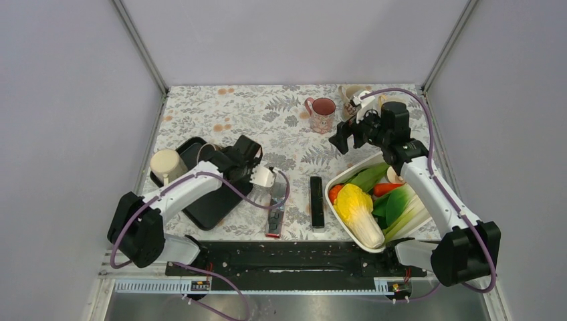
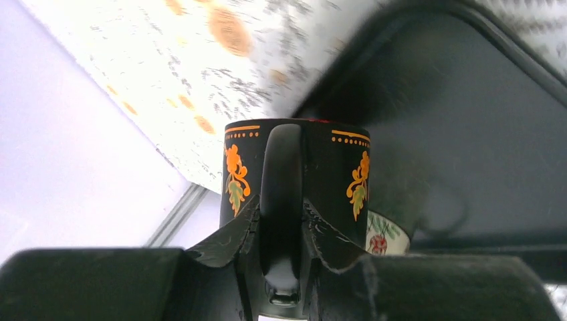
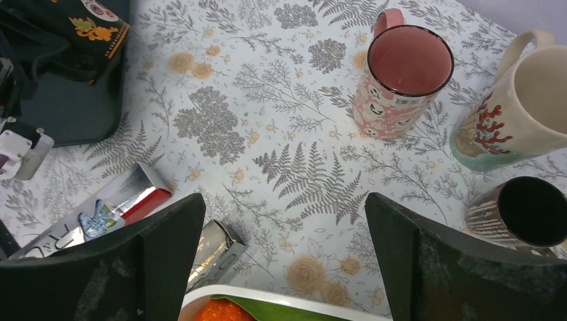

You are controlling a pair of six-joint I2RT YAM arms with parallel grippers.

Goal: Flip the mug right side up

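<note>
On the left side of the top view, the left gripper is over the black tray, which lies on the flowered bench. Its wrist camera shows the two fingers closed tight on the handle of the black mug. This mug has orange flowers and an orange line near the edge that points to the top of that frame, and a little red shows at this edge. The mug is above the tray; whether it touches the tray, I cannot tell. A cream mug stands at the left edge of the tray, just beside the arm.

At the upper right of the top view, the right gripper hangs over the bench with its fingers wide apart and nothing between them. Just above it in the frame stands a pink mug, upright. Near this one, in the right wrist view, are a pale mug with red coral and a dark striped cup. A white basin with vegetables is at the lower right. A black bar and a silver packet lie between basin and tray.
</note>
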